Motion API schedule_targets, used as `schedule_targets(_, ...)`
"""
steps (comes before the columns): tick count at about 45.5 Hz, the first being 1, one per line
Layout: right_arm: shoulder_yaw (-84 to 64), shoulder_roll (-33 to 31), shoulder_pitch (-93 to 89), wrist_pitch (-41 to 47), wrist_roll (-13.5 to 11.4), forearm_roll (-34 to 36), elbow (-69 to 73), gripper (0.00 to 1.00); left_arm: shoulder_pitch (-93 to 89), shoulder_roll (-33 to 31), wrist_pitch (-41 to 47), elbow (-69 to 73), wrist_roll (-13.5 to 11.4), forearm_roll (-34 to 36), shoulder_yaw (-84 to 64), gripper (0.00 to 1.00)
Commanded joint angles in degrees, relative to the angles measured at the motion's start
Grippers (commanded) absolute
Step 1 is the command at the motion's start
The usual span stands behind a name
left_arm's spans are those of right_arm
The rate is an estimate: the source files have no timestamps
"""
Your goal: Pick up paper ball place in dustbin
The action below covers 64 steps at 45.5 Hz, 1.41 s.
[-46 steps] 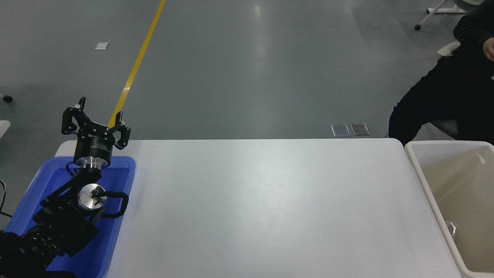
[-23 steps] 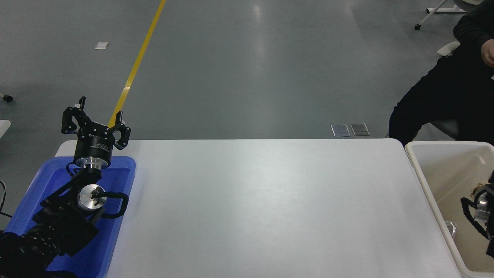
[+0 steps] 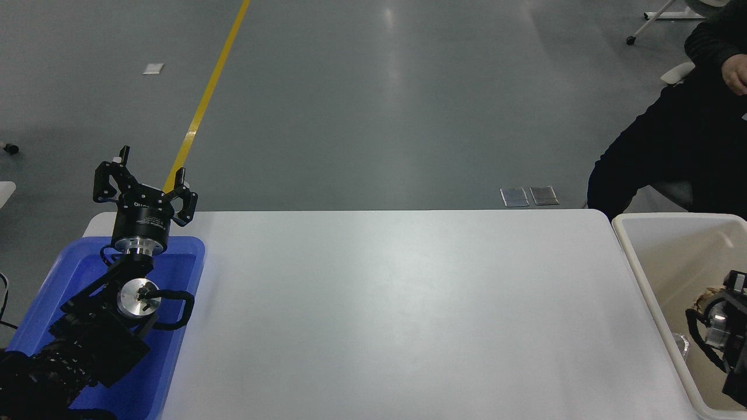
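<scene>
While the left claw (image 3: pixel 146 184) stands parked with its fingers spread apart and nothing between them, raised above the far end of the blue tray (image 3: pixel 181 326), it plays no part in the work; it sits well away from the dustbin (image 3: pixel 633 256), at the opposite end of the counter (image 3: pixel 385 309), probably to leave the other arm free room. The stretch of counter between the tray and the dustbin carries nothing. Beyond the far edge of the counter, just behind the dustbin, a person in dark clothing (image 3: pixel 671 146) sits with a hand (image 3: pixel 734 73) resting near the top corner. At the right, the right claw (image 3: pixel 715 306) reaches in over the dustbin's beige interior, and a tan, wrinkled lump, the paper ball (image 3: pixel 705 300), shows at its tip, inside the dustbin's rim. Whether the claw is clamped on the ball or has let go I cannot tell, since its body hides the fingers. Holding it there suits a drop into the bin, so the task looks close to finished.
</scene>
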Motion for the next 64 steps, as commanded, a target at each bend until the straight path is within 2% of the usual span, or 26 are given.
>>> schedule_targets(1, 0.14, -0.67, 1.58, 0.46, 0.00, -0.14, -0.09, 1.00, 0.00, 0.00, 0.00, 0.00, 0.00, 0.00, 0.00, 0.99)
schedule_targets(9, -0.82, -2.51, 4.04, 0.72, 0.00, -1.02, 0.43, 1.00, 0.00, 0.00, 0.00, 0.00, 0.00, 0.00, 0.00, 0.99)
schedule_targets(13, -3.37, -5.94, 7.47, 3.44, 0.00, -2.51, 0.78, 1.00, 0.00, 0.00, 0.00, 0.00, 0.00, -0.08, 0.00, 0.99)
schedule_targets(21, -10.49, -8.93, 14.15, 6.17, 0.00, -6.03, 2.10, 1.00, 0.00, 0.00, 0.00, 0.00, 0.00, -0.08, 0.00, 0.99)
schedule_targets(29, -17.87, -14.46, 22.06, 6.26, 0.00, -7.17, 11.31, 1.00, 0.00, 0.00, 0.00, 0.00, 0.00, -0.08, 0.00, 0.99)
schedule_targets(39, -19.64, -20.88, 32.34, 6.00, 0.00, -15.52, 25.82, 1.00, 0.00, 0.00, 0.00, 0.00, 0.00, -0.08, 0.00, 0.99)
schedule_targets(52, -17.53, -19.05, 38.85, 5.91, 0.26, -15.00, 30.57, 1.00, 0.00, 0.00, 0.00, 0.00, 0.00, 0.00, 0.00, 0.99)
schedule_targets(64, 2.05, -15.00, 30.69, 5.91, 0.53, -14.73, 33.74, 1.00, 0.00, 0.00, 0.00, 0.00, 0.00, 0.00, 0.00, 0.99)
